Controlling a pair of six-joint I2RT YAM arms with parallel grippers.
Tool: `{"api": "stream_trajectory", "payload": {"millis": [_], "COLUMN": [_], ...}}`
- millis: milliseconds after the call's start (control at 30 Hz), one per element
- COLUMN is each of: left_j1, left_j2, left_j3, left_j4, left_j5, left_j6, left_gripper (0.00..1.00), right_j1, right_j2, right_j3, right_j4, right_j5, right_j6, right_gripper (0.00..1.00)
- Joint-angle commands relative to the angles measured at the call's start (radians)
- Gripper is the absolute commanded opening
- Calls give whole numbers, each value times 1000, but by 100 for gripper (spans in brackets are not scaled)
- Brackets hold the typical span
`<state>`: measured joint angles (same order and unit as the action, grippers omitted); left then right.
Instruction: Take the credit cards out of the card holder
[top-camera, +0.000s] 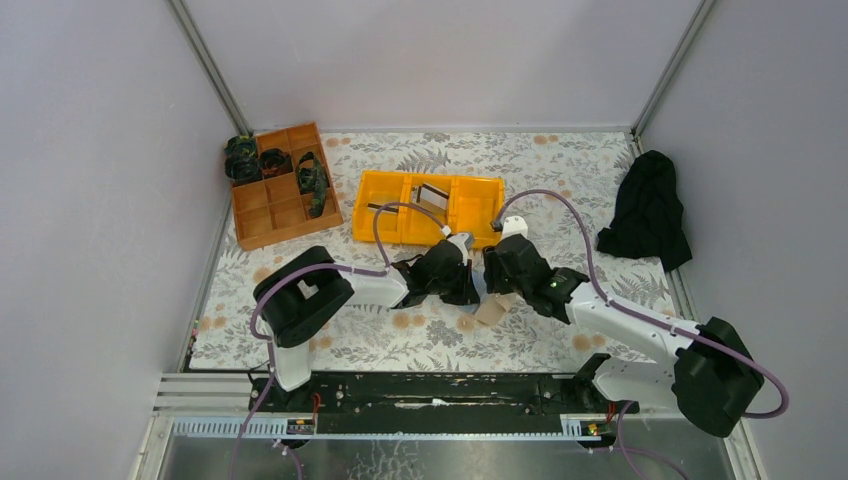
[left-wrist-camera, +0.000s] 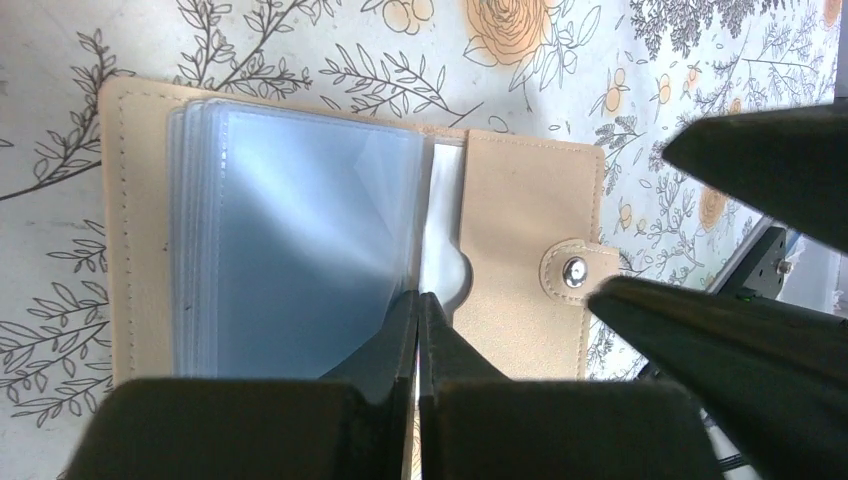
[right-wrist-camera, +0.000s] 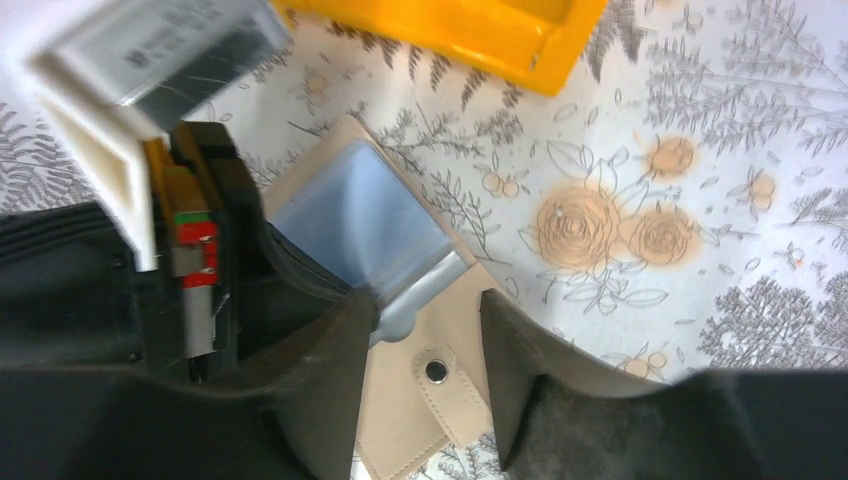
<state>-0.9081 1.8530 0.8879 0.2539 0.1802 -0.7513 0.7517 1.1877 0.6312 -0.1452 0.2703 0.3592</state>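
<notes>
The tan card holder (left-wrist-camera: 525, 200) lies open on the flowered tablecloth, and its pale blue translucent sleeves (left-wrist-camera: 300, 250) show no card. It also shows in the top view (top-camera: 492, 312) and the right wrist view (right-wrist-camera: 445, 330). My left gripper (left-wrist-camera: 418, 297) is shut, with its tips at the right edge of the sleeves beside the spine. My right gripper (right-wrist-camera: 428, 300) is open and low over the tan flap, its fingers on either side of the snap tab (right-wrist-camera: 436, 371). Two cards are in the yellow bin.
The yellow three-compartment bin (top-camera: 478, 205) stands just behind both grippers. It also shows in the right wrist view (right-wrist-camera: 470, 35). An orange-brown divided tray (top-camera: 262, 215) with dark items sits at the back left. A black cloth (top-camera: 650, 210) lies at the right edge.
</notes>
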Motion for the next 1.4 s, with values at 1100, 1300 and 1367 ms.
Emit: {"api": "stream_trajectory", "payload": {"millis": [1100, 1300, 1367], "left_j1": [13, 19, 20], "left_j2": [-232, -220, -222], "left_j3": [-96, -99, -106], "left_j4": [-140, -139, -132], "left_j5": [-451, -447, -446], "left_j6": [-74, -82, -82], "left_gripper": [17, 59, 78], "right_j1": [-8, -47, -47], "right_j2": [102, 55, 34], "right_j3": [-194, -165, -168], "right_j4": [314, 244, 257], "right_j5": [-253, -243, -273], "right_j6": [147, 103, 97], "right_gripper": [0, 0, 0]}}
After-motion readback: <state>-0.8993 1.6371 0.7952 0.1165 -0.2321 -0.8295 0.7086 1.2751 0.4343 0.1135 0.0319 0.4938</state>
